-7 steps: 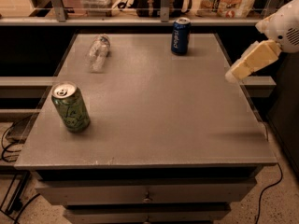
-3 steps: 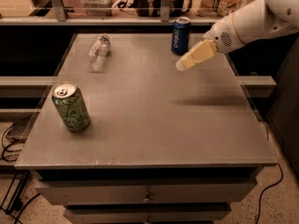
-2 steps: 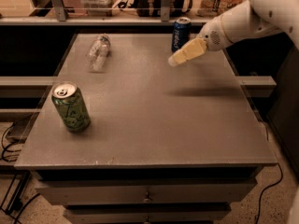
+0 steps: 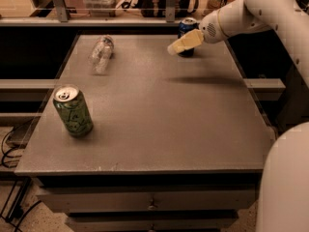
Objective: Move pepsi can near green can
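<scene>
The pepsi can (image 4: 185,29) stands upright at the far right of the grey table (image 4: 154,124), partly hidden behind my gripper. The green can (image 4: 73,110) stands upright near the table's left front edge. My gripper (image 4: 176,46), with cream fingers, reaches in from the right on a white arm (image 4: 246,13) and hovers just in front of and left of the pepsi can, above the table.
A clear plastic bottle (image 4: 101,54) lies on its side at the far left of the table. A shelf with clutter runs behind the table. Drawers (image 4: 152,204) sit under the front edge. The robot's white body (image 4: 285,182) fills the lower right.
My gripper has swung left and farther back from the table's right edge, and now sits right in front of the pepsi can. The cans and bottle have not moved.
</scene>
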`<state>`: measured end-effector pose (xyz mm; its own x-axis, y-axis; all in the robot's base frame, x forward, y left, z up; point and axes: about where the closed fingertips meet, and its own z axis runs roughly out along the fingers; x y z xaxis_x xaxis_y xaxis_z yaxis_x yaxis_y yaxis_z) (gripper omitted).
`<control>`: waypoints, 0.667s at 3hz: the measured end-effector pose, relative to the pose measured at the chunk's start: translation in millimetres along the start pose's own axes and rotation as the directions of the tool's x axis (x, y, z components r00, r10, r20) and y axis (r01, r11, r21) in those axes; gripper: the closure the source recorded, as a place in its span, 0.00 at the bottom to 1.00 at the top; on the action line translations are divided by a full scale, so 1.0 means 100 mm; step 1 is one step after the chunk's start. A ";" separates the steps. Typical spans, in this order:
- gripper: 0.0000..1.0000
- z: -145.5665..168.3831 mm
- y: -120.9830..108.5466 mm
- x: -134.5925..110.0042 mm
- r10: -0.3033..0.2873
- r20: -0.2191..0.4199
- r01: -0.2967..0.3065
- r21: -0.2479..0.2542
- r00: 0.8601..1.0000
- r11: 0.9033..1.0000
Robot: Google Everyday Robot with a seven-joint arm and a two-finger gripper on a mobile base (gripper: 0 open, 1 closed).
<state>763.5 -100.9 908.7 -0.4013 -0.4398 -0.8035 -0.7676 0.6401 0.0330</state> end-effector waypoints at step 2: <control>0.00 -0.04 -0.50 -0.15 0.068 0.075 -0.078 0.146 0.995 0.986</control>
<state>805.8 -128.5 921.3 -0.4139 -0.3470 -0.8416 -0.6529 0.7574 0.0088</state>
